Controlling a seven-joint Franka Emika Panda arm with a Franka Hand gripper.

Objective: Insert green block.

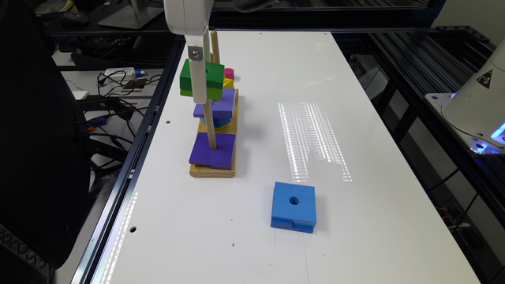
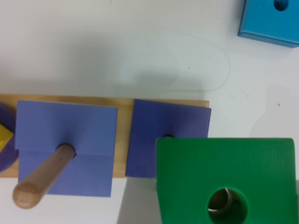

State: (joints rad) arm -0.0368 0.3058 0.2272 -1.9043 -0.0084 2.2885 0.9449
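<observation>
The long white counter point(image 1: 355, 118) carries everything here, with a dark framed rail running along its edge on the exterior view's left. Close to that edge lies a narrow wooden base board point(image 1: 213, 170), set lengthwise along the counter, with upright round wooden pegs rising from it. The white robot arm point(image 1: 188, 15) comes down from above onto this board, and its hand point(image 1: 198, 85) sits against the thick square green block point(image 1: 202, 81), dark green on top and lime green below, with a round centre hole. That block is held up in the air above the nearest peg point(image 1: 210, 126), well above the board; in the wrist view the peg's tip shows inside the hole point(image 2: 227, 204). The hand's fingers cannot be made out in the wrist view, so whether it is clamped on the block cannot be told. A flat purple square block point(image 1: 213, 150) lies at the foot of that nearest peg, and a second purple square block point(image 1: 216, 105) sits on the next peg, raised on other pieces. Beyond it are a small yellow piece point(image 1: 228, 83) and a small pink piece point(image 1: 229, 73). A blue square block with a centre hole point(image 1: 294, 207) lies apart on the open counter, nearer the close end.
</observation>
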